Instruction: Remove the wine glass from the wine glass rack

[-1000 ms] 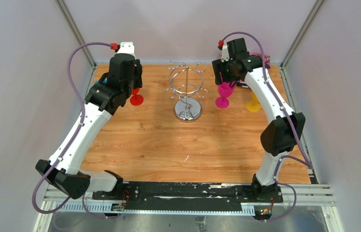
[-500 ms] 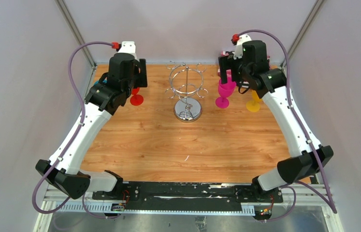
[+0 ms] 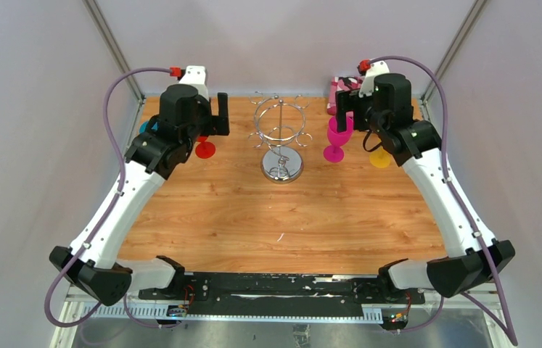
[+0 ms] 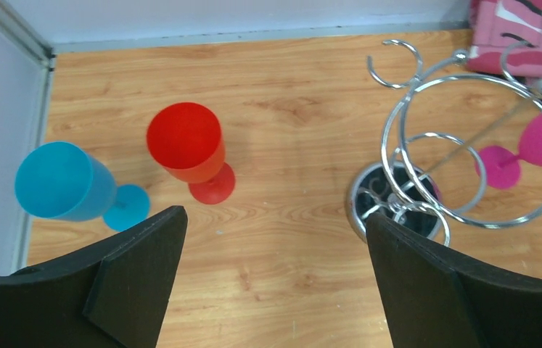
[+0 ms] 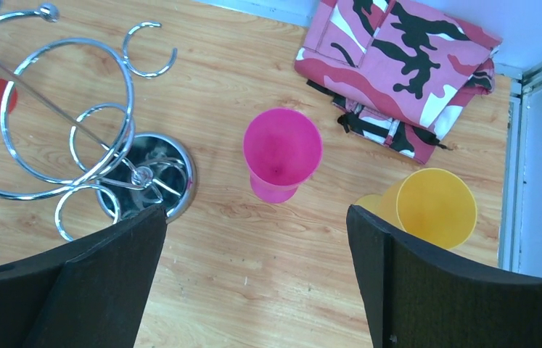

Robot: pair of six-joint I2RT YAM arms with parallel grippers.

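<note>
**Right claw lifted clear, and the rack's hooks are bare**

Over the last second my right arm has drawn up and back. Its elbow has swung out toward the near right corner. My right claw (image 5: 255,214), which was down beside the magenta glass (image 5: 282,152), now hangs above it. My left arm has shifted only a little, its wrist turned more toward the middle of the table (image 3: 253,217).

My right claw is spread wide and carries nothing. The magenta glass stands upright on its own foot below, seen mouth-on between my two fingers and touching neither. My left claw (image 4: 275,217) is just as wide and just as empty. It hovers over bare wood between the red glass (image 4: 184,141) and the wine glass rack (image 3: 281,165).

The rack stands at the far middle of the table. Every curled hook I can make out in the three views is vacant, and no glass hangs from it. The red glass and the blue glass (image 4: 57,181) stand upright to its left, the blue one nearest the wall. The magenta glass is just to its right. The yellow glass (image 5: 436,206) is further out, and a folded camouflage cloth (image 5: 405,65) lies in the corner behind them.

I judge the task unfinished: the glass is on the table, my right claw is open above it, and the rack is still empty. The magenta glass sits directly under my right claw, so I should go back down to it, and stay wide of the rack's wire loops.
</note>
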